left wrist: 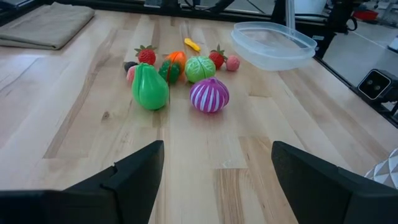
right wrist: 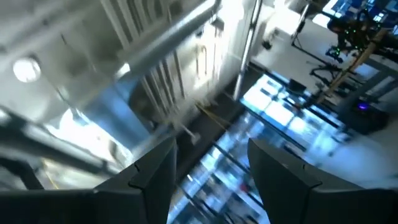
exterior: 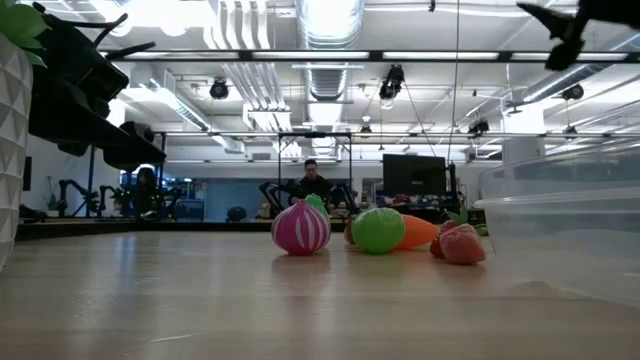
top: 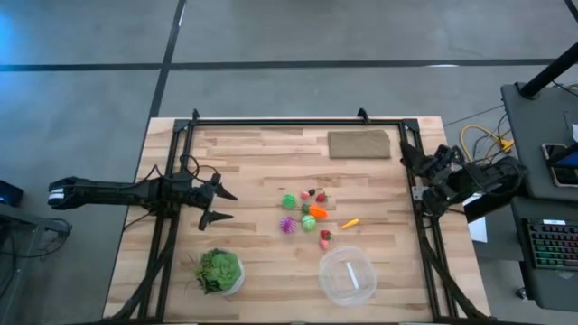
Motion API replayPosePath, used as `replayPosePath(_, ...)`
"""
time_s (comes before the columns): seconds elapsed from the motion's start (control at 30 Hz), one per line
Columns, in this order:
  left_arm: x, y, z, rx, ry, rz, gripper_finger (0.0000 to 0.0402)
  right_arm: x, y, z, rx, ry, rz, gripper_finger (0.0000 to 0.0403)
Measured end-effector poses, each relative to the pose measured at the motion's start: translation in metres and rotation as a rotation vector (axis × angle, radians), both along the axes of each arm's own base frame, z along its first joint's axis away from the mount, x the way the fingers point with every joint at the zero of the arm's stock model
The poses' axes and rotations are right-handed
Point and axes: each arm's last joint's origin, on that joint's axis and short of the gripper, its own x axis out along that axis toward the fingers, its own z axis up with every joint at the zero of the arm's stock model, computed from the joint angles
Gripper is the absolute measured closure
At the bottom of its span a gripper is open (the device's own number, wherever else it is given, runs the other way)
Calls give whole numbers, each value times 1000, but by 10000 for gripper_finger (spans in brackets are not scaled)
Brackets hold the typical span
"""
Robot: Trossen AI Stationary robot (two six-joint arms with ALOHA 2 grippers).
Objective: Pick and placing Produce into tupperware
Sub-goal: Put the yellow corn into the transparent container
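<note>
Your left gripper [top: 219,206] is hovering with fingers wide, facing the produce [top: 310,217] clustered mid-worktop [top: 262,153], ready to approach. The tupperware [top: 347,274] is sitting empty just nearer. Your right gripper [top: 418,176] is moving at the right edge, fingers parted.

The left claw [left wrist: 214,180] hangs over bare wooden tabletop [left wrist: 74,106] with its two dark fingers [left wrist: 134,171] set wide apart. Ahead of it the produce [left wrist: 180,74] lies in a tight cluster: a green pear-shaped piece [left wrist: 150,88] nearest, a magenta striped ball [left wrist: 209,95] just beside it, then a green leafy ball [left wrist: 199,68], an orange piece [left wrist: 176,58], two strawberries [left wrist: 146,55] and a small yellow piece [left wrist: 192,44] farther off. Beyond the cluster, apart from it, stands the clear tupperware [left wrist: 273,45]. A tan cloth [left wrist: 46,25] lies toward a far corner.
</note>
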Motion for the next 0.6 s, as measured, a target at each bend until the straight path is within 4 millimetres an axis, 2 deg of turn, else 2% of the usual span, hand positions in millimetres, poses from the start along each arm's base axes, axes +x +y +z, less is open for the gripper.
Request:
replayPosePath(0.13, 0, 0, 0, 0, 0, 0, 118, 27, 8, 41, -92, 230, -31, 211)
replayPosePath(0.23, 0, 0, 0, 0, 0, 0, 118, 45, 10, 61, -192, 643, -132, 211)
replayPosePath(0.3, 0, 0, 0, 0, 0, 0, 118, 41, 5, 61, -149, 962, -174, 211)
replayPosePath(0.43, 0, 0, 0, 0, 0, 0, 118, 25, -2, 54, 87, 1490, -150, 211)
replayPosePath(0.5, 0, 0, 0, 0, 0, 0, 118, 32, 4, 53, 89, 1688, -30, 211)
replayPosePath(0.6, 0, 0, 0, 0, 0, 0, 118, 55, 14, 43, -64, 1896, 184, 211)
